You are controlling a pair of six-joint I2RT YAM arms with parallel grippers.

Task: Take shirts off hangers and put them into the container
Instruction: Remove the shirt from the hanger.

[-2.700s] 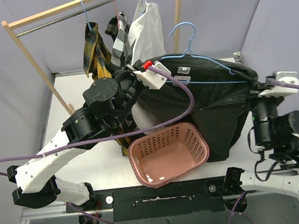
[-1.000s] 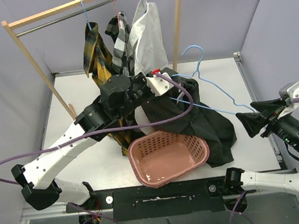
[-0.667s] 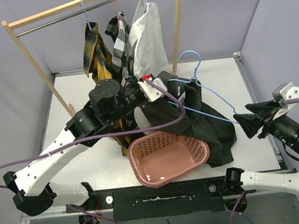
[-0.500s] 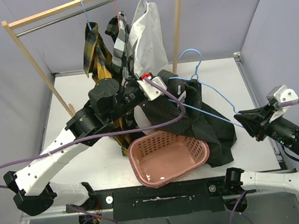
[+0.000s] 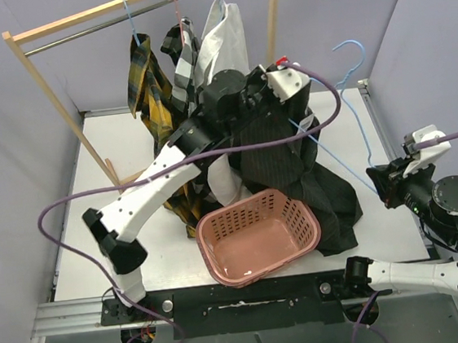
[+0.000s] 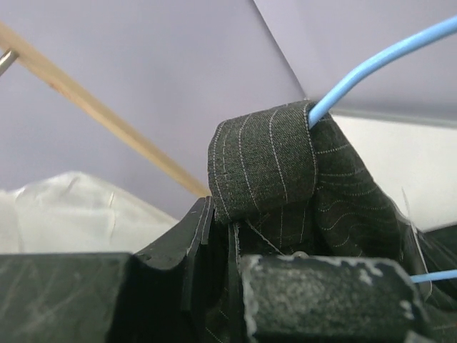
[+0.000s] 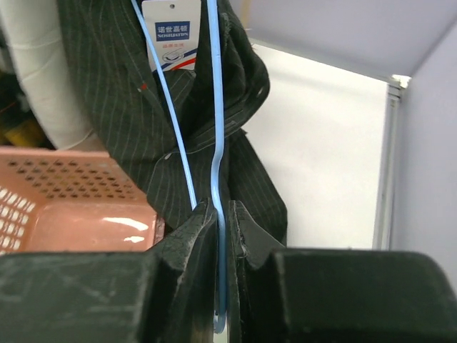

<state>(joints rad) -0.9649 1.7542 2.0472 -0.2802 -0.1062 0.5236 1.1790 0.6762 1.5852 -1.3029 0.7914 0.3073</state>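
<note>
Left gripper (image 6: 223,223) clamps black pinstriped shirt (image 5: 280,154), held high above pink slotted plastic basket (image 5: 210,227). Right gripper (image 7: 223,214) pinches light-blue wire hanger (image 7: 216,107). The wire runs from it up-left into the shirt, so pull rightward.

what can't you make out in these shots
- Top view: fingertips of the left gripper, hidden by its wrist and the black shirt.
- Right wrist view: hook of the blue hanger, past the top edge; left part of the pink basket, past the left edge.
- Left wrist view: hanger's run inside the shirt, covered by fabric.
</note>
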